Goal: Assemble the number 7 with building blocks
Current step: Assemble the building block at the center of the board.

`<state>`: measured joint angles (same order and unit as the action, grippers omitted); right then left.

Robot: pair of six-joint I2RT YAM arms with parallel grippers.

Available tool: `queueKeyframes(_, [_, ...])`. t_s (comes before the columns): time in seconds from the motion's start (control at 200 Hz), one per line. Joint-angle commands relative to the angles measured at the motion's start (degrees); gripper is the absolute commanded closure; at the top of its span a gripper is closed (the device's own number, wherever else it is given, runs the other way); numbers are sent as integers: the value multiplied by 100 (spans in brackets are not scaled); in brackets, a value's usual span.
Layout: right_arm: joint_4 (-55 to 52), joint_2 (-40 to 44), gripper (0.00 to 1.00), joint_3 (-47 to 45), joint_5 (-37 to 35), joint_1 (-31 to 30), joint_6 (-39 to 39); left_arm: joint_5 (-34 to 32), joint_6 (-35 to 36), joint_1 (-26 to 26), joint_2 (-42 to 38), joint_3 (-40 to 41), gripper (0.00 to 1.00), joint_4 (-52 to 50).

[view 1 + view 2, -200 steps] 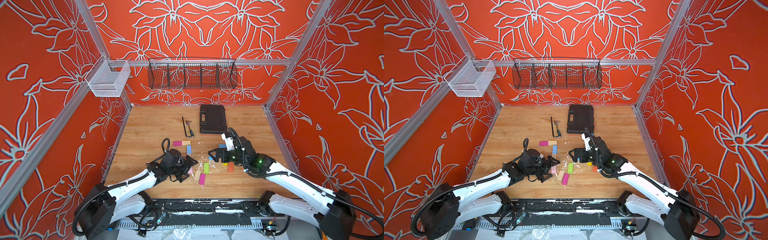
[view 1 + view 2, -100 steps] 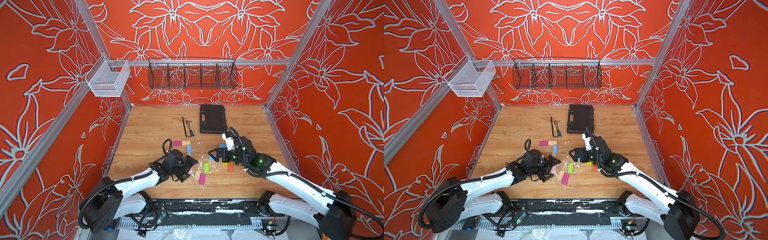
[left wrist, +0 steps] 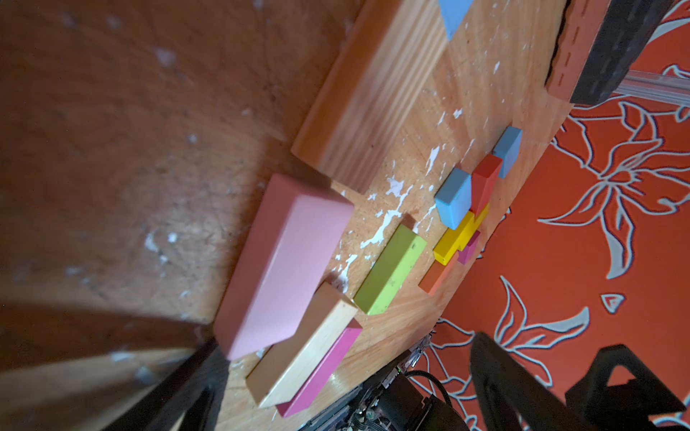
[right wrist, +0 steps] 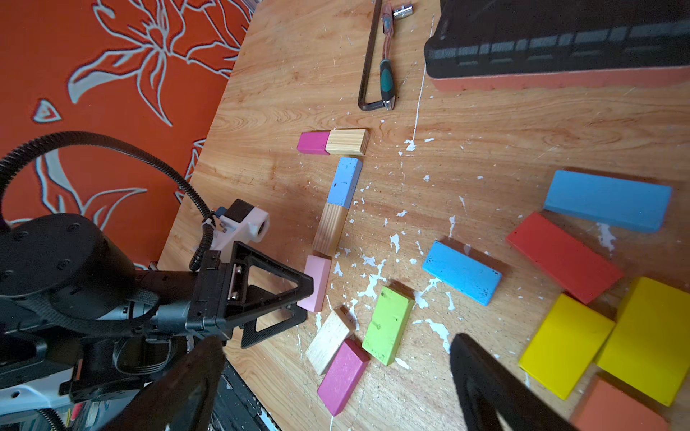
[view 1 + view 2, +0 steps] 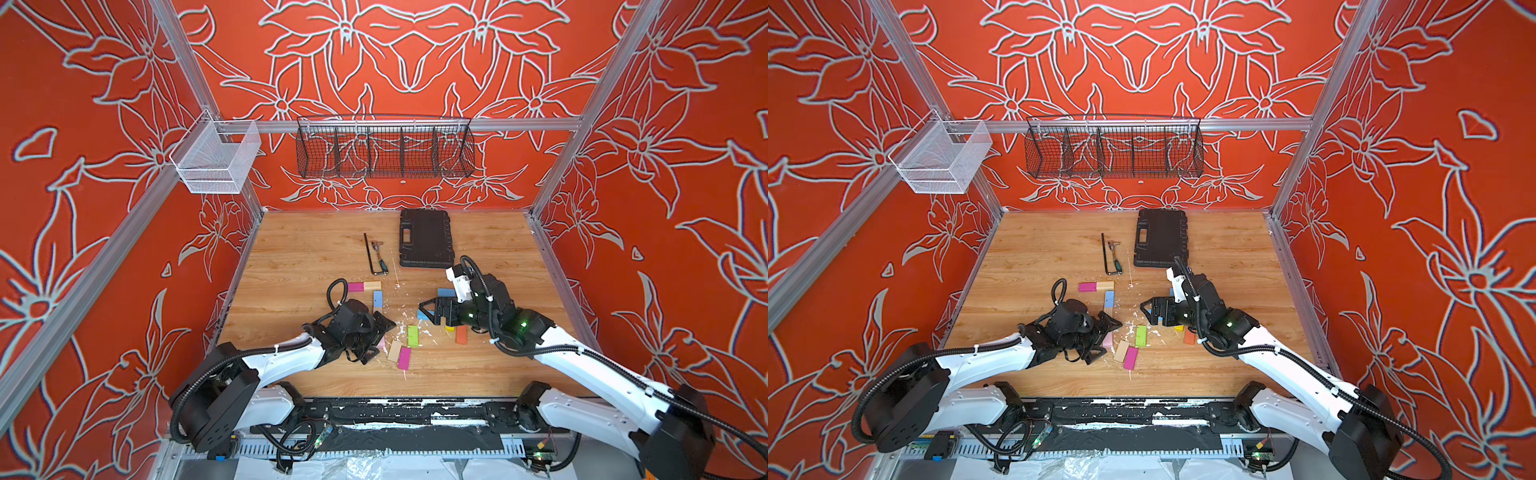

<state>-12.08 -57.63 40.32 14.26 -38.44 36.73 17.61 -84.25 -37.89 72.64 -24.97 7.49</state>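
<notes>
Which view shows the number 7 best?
Right wrist: all five blocks of the number 7 show. In both top views the left gripper partly hides its foot; the left wrist sees only its lower blocks.

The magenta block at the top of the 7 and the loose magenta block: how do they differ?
The top magenta block is part of the figure, end to end with a plain wood block; the loose magenta block lies outside it, alongside another wood block. The top one lies across, the loose one slanted. Both lie flat, same colour.

A robot lab cell: aluminium frame [image 5: 519, 124], flower-printed orange walls [image 5: 685, 166], wire basket [image 5: 384, 151], wooden tabletop [image 5: 299, 266].
</notes>
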Motion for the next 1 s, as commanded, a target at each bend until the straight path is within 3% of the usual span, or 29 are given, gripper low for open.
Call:
queueKeyframes(0.0, [51,76,3,-111,41,47,128,-125,39,-8,167,-43,2,157])
queueKeyframes(0.846, [150,-247,2,-108,145,64,229,-29,194,212,138,18,2,130])
queueKeyframes(0.996, [239,-1005,4,100,836,49,309,-65,207,212,-284,127,2,-160])
